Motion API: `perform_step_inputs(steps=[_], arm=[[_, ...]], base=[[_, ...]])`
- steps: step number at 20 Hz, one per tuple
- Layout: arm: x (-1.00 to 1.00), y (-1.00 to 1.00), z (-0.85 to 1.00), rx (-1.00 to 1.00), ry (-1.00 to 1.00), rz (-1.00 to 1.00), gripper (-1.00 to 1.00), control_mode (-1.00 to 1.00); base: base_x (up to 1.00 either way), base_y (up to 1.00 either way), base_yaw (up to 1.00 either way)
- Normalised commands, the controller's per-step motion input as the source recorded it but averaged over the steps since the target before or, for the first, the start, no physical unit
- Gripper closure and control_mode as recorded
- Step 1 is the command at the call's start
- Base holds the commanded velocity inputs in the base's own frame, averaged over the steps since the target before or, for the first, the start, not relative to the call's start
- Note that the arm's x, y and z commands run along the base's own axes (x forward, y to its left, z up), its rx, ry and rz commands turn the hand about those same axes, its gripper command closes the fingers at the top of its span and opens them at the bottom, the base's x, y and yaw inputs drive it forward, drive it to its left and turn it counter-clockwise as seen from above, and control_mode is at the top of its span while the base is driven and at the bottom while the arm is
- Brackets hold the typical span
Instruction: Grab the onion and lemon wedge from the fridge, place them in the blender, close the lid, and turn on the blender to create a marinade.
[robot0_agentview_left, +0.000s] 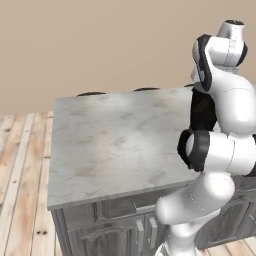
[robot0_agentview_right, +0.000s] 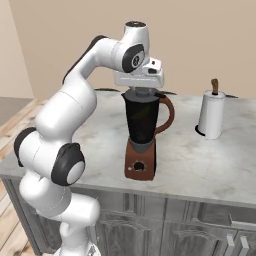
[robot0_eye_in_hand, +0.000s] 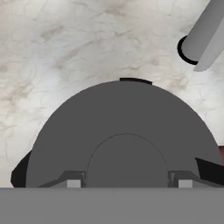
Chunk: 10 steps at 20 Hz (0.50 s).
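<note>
1. Hovering right over the blender (robot0_agentview_right: 142, 135), my gripper (robot0_agentview_right: 144, 93) points straight down at the top of its black jug.
2. My fingers (robot0_eye_in_hand: 73, 180) stand fairly wide apart, one at each side of the lid (robot0_eye_in_hand: 124, 135); whether they actually clasp it I cannot tell.
3. Seen from my hand, the lid is a dark-grey disc with a raised round centre, lying flat across the jug's mouth.
4. The blender stands upright on the marble counter (robot0_agentview_right: 200, 165), its reddish-brown base near the front edge, its curved handle turned toward the paper towel roll (robot0_agentview_right: 212, 116).
5. That roll stands upright, well apart from the blender, farther back.
</note>
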Motion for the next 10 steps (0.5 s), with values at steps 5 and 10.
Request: perform_step_inputs(steps=[5,10], arm=[[-0.05,0.09,-0.19,0.00,0.00,0.00,1.00,-1.00],[0.00,0.00,0.00,0.00,0.00,0.00,1.00,-1.00]], base=[[0.00,0.00,0.00],[0.00,0.00,0.00]])
